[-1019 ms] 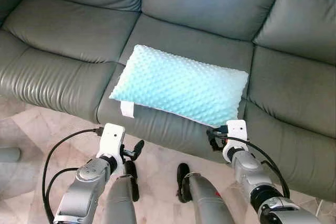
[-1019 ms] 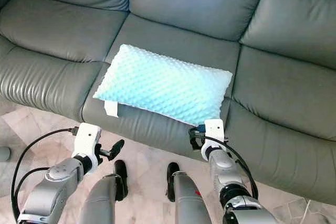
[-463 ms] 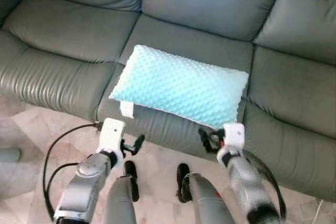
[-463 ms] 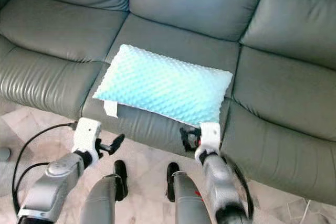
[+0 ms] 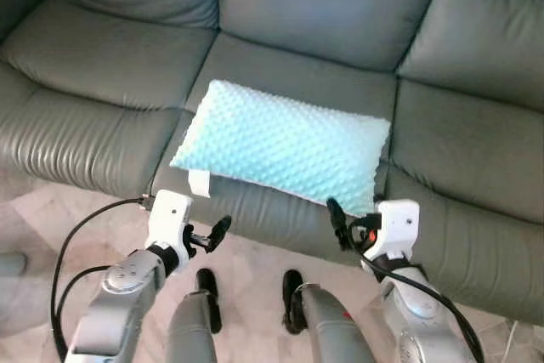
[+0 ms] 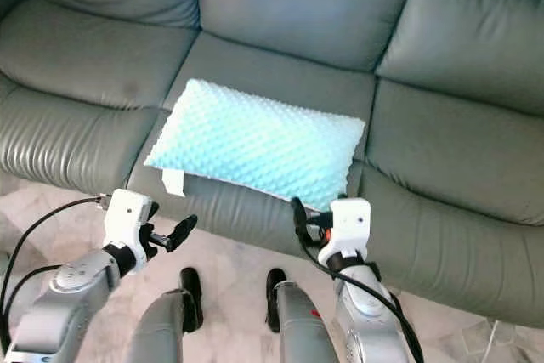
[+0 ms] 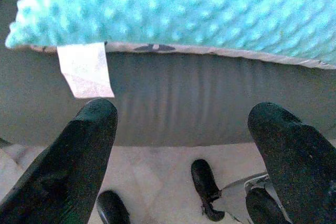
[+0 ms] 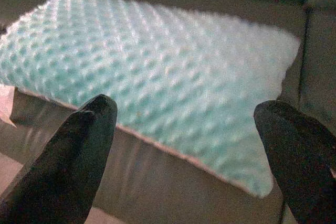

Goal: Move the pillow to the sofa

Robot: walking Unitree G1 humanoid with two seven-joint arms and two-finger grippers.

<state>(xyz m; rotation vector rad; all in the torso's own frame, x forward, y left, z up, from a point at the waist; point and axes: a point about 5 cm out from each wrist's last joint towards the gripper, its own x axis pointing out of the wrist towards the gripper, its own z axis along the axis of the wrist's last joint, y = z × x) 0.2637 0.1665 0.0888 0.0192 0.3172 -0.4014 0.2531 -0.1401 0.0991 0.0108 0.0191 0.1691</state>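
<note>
**Pillow resting on the sofa seat, both tools empty**

Left eye view: the pillow [image 5: 285, 149] lies flat on the middle seat cushion of the sofa [image 5: 110, 65], its near long edge at the front lip of the seat and a white tag [image 5: 199, 183] hanging over it. The left tool [image 5: 211, 234] and right tool [image 5: 338, 220] hang just in front of the sofa, apart from the pillow and holding nothing. The pillow is pale aqua, rectangular, plump and covered in small raised dots; the sofa is grey-green leather, smooth with soft creases along the front roll.

Right eye view: the same layout, with pale tiled floor [image 6: 229, 265] below and the robot's feet [image 6: 190, 288] between the arms.

Left wrist view: the fingers [image 7: 79, 156] stand wide apart with nothing between them, facing the sofa's front panel; the pillow's seam and tag sit just above it.

Right wrist view: the fingers [image 8: 73, 150] are likewise spread wide and empty, looking onto the dotted top of the pillow near its corner.

The pillow is not yet held, so the step in hand is most likely reaching in to grasp it. Doing it well calls for bringing both tools in to the pillow's ends without snagging the tag or the soft, slightly overhanging edge, since a light cushion could slide easily on smooth leather.
</note>
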